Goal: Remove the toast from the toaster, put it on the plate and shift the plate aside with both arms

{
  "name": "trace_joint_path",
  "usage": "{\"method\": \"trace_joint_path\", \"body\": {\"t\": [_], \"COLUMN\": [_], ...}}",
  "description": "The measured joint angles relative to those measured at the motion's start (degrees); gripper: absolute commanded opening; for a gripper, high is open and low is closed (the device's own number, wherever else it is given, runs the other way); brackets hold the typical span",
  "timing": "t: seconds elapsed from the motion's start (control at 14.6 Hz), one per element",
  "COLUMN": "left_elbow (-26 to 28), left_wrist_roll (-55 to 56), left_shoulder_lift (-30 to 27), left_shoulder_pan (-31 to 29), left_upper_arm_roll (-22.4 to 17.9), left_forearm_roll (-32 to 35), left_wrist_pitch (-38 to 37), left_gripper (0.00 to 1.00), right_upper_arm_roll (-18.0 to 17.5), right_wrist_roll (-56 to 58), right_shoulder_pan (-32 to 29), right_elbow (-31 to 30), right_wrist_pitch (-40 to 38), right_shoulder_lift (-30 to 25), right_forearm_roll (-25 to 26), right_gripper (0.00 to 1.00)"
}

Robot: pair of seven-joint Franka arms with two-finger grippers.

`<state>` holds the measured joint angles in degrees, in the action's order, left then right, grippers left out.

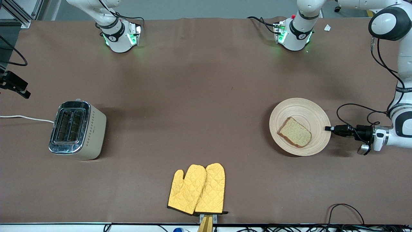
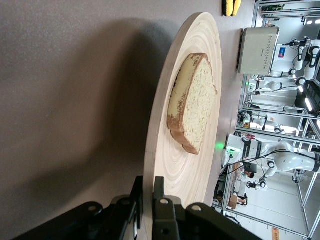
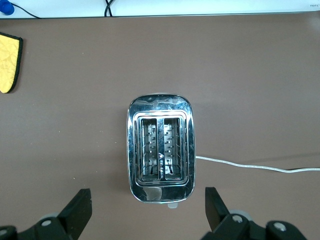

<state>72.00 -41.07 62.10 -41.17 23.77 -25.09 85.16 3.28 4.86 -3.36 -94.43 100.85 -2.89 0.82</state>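
The front view looks down from high across the table, facing both arm bases along its top edge. The left wrist view sits low and close at the plate rim, looking edge-on along it toward the toaster. The right wrist view looks straight down on the toaster from above. All three views share the toaster; two share the plate.

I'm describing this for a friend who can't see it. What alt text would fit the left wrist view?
A slice of toast lies on a round wooden plate, whose rim is pinched by the left gripper at the picture's edge. The plate is held just above a brown table, with a toaster farther off toward the right arm's end.
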Motion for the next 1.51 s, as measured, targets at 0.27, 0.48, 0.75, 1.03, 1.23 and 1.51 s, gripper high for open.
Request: {"method": "trace_joint_path", "body": {"t": [0.27, 0.48, 0.75, 1.03, 1.23, 1.51], "left_elbow": [0.0, 0.0, -0.05, -0.34, -0.94, -1.56], "left_wrist_roll": [0.0, 0.0, 0.0, 0.0, 0.0, 0.0], "left_shoulder_lift": [0.85, 1.07, 1.06, 1.04, 0.83, -1.28], "left_shoulder_pan": [-0.05, -0.09, -0.09, -0.09, -0.09, -0.09], "left_upper_arm_roll": [-0.04, -0.06, 0.0, 0.06, 0.07, 0.61], "left_forearm_roll": [0.0, 0.0, -0.46, -0.46, 0.23, 6.57], "left_wrist_pitch": [0.0, 0.0, -0.61, -0.62, -0.54, 1.75], "left_gripper": [0.03, 0.2, 0.96, 1.0, 1.0, 1.0], "right_upper_arm_roll": [0.0, 0.0, 0.0, 0.0, 0.0, -0.01], "right_wrist_roll": [0.0, 0.0, 0.01, 0.01, 0.01, 0.01], "right_shoulder_pan": [0.0, 0.0, 0.0, 0.0, 0.0, 0.0], "right_elbow": [0.0, 0.0, 0.0, 0.0, 0.0, 0.01], "right_wrist_pitch": [0.0, 0.0, 0.0, 0.0, 0.0, -1.36], "right_shoulder_lift": [0.0, 0.0, 0.0, 0.0, 0.0, 0.0], "right_forearm_roll": [0.0, 0.0, 0.0, 0.0, 0.0, 0.0], "right_gripper": [1.0, 1.0, 1.0, 1.0, 1.0, 1.0]}}
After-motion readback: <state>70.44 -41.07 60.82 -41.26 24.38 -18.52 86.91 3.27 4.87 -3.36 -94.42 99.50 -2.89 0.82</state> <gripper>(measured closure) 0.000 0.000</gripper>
